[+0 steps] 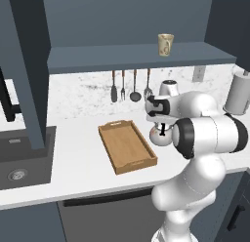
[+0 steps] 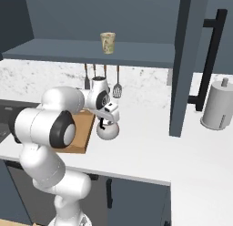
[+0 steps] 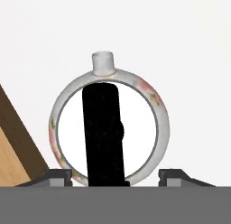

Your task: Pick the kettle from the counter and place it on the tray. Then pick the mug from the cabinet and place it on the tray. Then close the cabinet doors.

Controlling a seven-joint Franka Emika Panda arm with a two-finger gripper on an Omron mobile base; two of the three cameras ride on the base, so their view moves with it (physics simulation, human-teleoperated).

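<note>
white floral kettle, light-brown tray, beige mug

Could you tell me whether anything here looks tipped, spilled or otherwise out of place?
Nothing stands out. The kettle sits upright on the counter beside the tray, under the claw; the mug stands upright on the cabinet shelf.

Glossy, smooth silvery-white shell on the kettle, faint pink-green floral print along the rim, matt black plastic-looking handle. Light-brown wood with visible grain on the tray, satin finish. Plain white look on the table, smooth. Matt, flat slate-blue paint on the cabinet. Dull beige, ceramic-looking mug. Smooth grey, metal-like canister. Shiny white plastic casing around the gripper.
</note>
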